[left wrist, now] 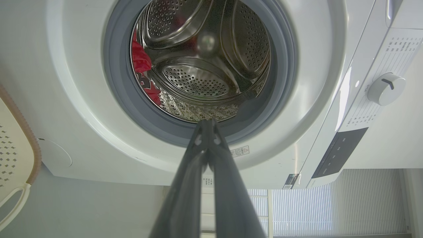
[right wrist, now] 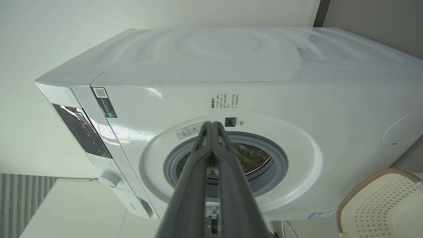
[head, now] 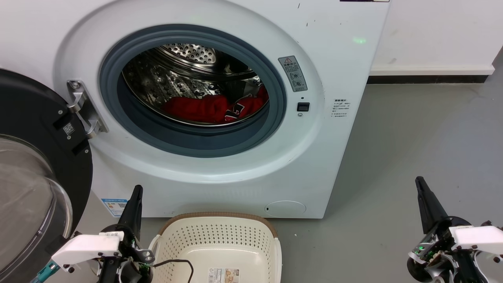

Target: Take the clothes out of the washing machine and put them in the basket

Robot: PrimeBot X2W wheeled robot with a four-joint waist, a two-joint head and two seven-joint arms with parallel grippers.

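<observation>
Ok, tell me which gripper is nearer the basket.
Left. The left gripper sits just left of the basket, close to its rim; the right gripper is well off to the basket's right, apart from it.

A smooth grey floor [head: 412, 149], faintly scuffed, runs back to a plain white wall [head: 436, 31]. The wall ends in a white skirting board [head: 430, 70] above a thin dark strip [head: 424, 79]. In the left wrist view, pale slatted blinds [left wrist: 340, 201] glow, lit from behind. The light across the room is soft and even.
</observation>
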